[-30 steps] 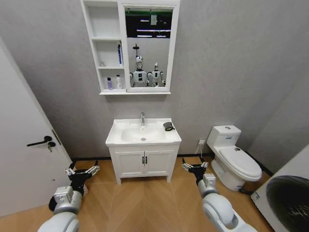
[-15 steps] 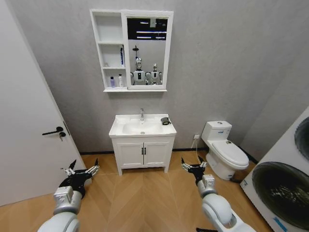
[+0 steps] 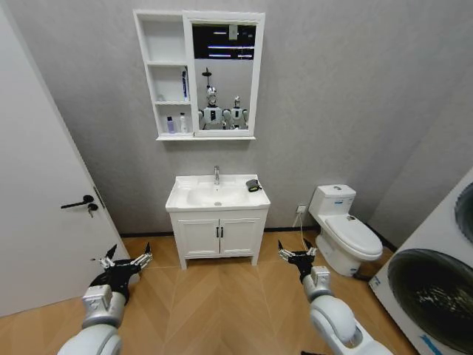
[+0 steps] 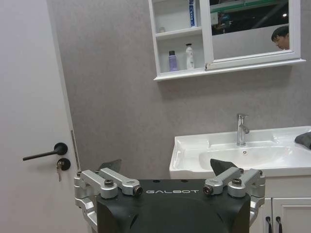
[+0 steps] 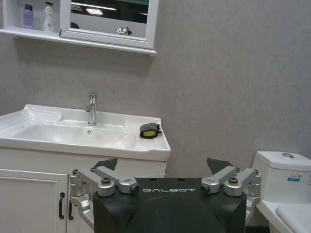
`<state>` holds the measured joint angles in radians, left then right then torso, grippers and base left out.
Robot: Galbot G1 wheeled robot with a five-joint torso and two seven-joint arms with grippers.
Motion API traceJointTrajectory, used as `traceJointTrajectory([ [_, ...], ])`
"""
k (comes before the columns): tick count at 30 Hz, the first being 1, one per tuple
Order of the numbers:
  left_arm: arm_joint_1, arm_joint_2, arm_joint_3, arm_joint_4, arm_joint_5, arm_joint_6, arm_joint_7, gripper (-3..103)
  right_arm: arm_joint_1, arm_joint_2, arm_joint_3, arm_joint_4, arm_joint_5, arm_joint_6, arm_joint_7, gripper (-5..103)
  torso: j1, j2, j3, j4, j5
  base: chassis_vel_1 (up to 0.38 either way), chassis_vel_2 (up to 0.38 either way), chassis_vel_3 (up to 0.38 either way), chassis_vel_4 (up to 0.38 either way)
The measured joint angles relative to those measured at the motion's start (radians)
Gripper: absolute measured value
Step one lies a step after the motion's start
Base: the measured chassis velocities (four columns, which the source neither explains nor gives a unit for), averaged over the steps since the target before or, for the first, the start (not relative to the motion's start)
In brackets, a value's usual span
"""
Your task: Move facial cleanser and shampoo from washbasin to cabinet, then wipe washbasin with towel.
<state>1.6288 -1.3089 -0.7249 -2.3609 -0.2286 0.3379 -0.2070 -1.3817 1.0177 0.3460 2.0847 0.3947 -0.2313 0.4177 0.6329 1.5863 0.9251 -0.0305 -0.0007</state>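
Your left claw (image 3: 122,264) and right claw (image 3: 298,256) hang low over the floor, fingers spread and empty, well apart from the washbasin (image 3: 217,195); judge this a standoff posture. Two bottles (image 3: 175,124) already stand in the bottom compartment of the cabinet (image 3: 167,74), so the transfer appears complete; the towel (image 3: 253,186) rests bunched at the washbasin's rear right corner, untouched; wiping remains.

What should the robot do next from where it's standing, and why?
Probably drive closer to the washbasin. Two bottles already stand in the cabinet, and the towel lies on the basin's rim, far beyond both low, open grippers, left gripper and right gripper. Wiping seems to be what's left.
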Motion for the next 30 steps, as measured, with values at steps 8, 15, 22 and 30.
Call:
traceJointTrajectory([
  [8,0.000,0.000,0.000,0.000,0.000,0.000,0.000,100,0.000,-0.001,0.001,0.001,-0.001,0.012,-0.019,100,0.000,0.000,0.000,0.0000,0.0000,0.000,0.000,0.000,0.000],
  [15,0.000,0.000,0.000,0.000,0.000,0.000,0.000,100,0.011,0.004,0.000,-0.005,-0.017,0.018,-0.023,100,0.000,0.000,0.000,0.0000,0.0000,0.000,0.000,0.000,0.000],
  [22,0.000,0.000,0.000,0.000,0.000,0.000,0.000,100,0.012,0.005,-0.001,-0.005,-0.019,0.017,-0.023,100,0.000,0.000,0.000,0.0000,0.0000,0.000,0.000,0.000,0.000],
  [30,0.000,0.000,0.000,0.000,0.000,0.000,0.000,100,0.012,0.005,-0.001,-0.006,-0.019,0.016,-0.022,100,0.000,0.000,0.000,0.0000,0.0000,0.000,0.000,0.000,0.000],
])
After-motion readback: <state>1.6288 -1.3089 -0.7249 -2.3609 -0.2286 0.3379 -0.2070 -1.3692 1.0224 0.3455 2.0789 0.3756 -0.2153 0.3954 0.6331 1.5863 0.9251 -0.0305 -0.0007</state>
